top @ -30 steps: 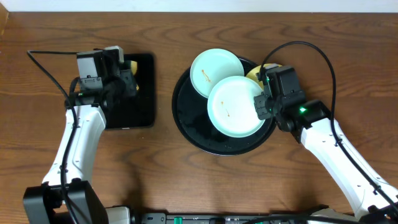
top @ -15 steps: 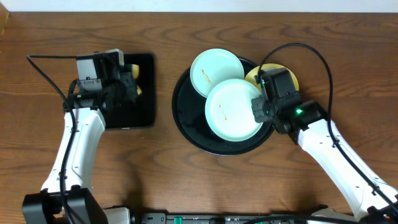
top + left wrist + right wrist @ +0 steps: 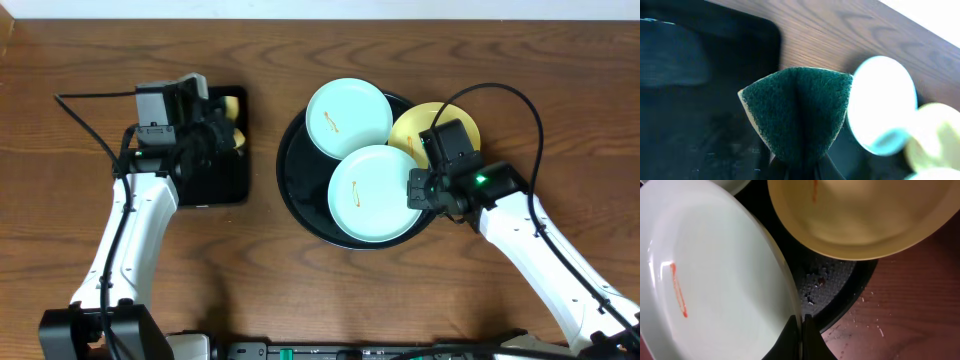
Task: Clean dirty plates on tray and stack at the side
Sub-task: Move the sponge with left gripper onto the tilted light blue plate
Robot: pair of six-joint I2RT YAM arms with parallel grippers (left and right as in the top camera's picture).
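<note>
On the tray (image 3: pixel 300 205), right pincer (image 3: pixel 801 324) pinches blue plate (image 3: pixel 715 280) by its thin rim, left pincer (image 3: pixel 802 167) clamps sponge (image 3: pixel 800 110): plate may slip free.

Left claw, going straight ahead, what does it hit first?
Probably the bare wooden table just past the rectangular tray; the far blue plate sits right of that line. Depth unclear.

Your left fingers (image 3: pixel 829 171) pinch a green scouring pad (image 3: pixel 799 112) at its lower edge. It stands folded, fanning upward beside the rectangular black tray (image 3: pixel 700 100). Beyond it, past the brown bench (image 3: pixel 840 40), you see a blurred pale blue plate (image 3: pixel 885 100) with a yellow plate (image 3: pixel 935 135) just to its right.
</note>
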